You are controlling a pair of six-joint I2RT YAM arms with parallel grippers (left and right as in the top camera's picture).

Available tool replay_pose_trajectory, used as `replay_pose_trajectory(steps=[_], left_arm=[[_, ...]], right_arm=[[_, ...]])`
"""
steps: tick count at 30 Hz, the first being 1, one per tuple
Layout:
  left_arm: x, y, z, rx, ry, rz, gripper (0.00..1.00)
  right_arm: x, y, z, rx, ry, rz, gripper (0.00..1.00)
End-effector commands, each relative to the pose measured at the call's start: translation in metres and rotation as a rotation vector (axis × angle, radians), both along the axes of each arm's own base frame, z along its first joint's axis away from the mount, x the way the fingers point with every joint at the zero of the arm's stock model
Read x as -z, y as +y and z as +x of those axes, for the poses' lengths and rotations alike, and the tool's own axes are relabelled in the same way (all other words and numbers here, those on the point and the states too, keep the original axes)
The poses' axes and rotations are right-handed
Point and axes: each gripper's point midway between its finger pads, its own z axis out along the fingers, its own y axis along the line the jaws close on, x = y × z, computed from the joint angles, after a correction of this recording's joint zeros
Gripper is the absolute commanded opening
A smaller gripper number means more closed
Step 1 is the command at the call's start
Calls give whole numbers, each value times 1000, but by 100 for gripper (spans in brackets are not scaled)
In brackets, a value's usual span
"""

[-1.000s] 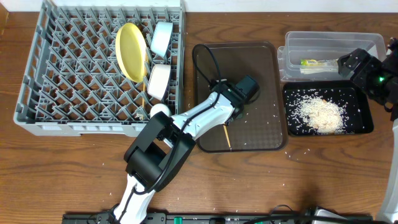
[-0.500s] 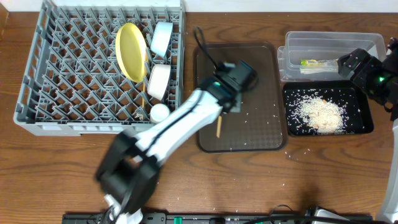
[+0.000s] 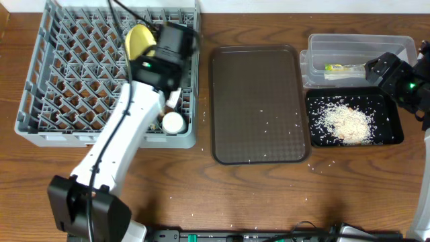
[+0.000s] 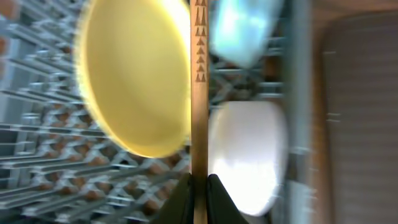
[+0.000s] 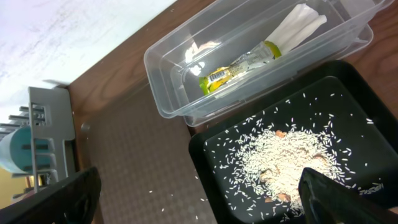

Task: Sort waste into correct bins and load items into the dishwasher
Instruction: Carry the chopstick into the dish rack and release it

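The left gripper (image 4: 199, 186), which was down on the brown tray (image 3: 259, 101) a second ago, has swung across to the right side of the rack (image 3: 74, 87), its fingers pinched shut on a chopstick (image 4: 199, 93). The tray now holds only stray grains, so this looks like the last item on its way in. The wrist view puts the stick over the gap between the plate (image 4: 134, 81) and the white bowl (image 4: 249, 155), with the blue bowl (image 4: 245, 28) beyond; the cup (image 3: 173, 122) sits by the rack's near edge. The right gripper (image 3: 388, 70) has not moved: jaws wide, empty, above the tub (image 3: 356, 50) with the wrapper (image 5: 239, 65) and the black tray (image 3: 390, 134) of rice (image 3: 346, 121). From overhead the arm hides the stick and most of the dishes. The wrist view is blurred and cuts off the stick's far end, so I cannot tell whether it touches the rack yet.
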Motion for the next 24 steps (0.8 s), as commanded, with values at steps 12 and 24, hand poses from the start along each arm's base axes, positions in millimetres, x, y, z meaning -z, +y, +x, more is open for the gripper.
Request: replay_pose_trajectory(steps=[12,24], left_arm=[[65,54,17,-10,191,129,40],[26,57,3,-71,110,79,54]], right_arm=[[-6,-1,2,5,-14,0,99],[-6,-1,2,5,-14,0,99]])
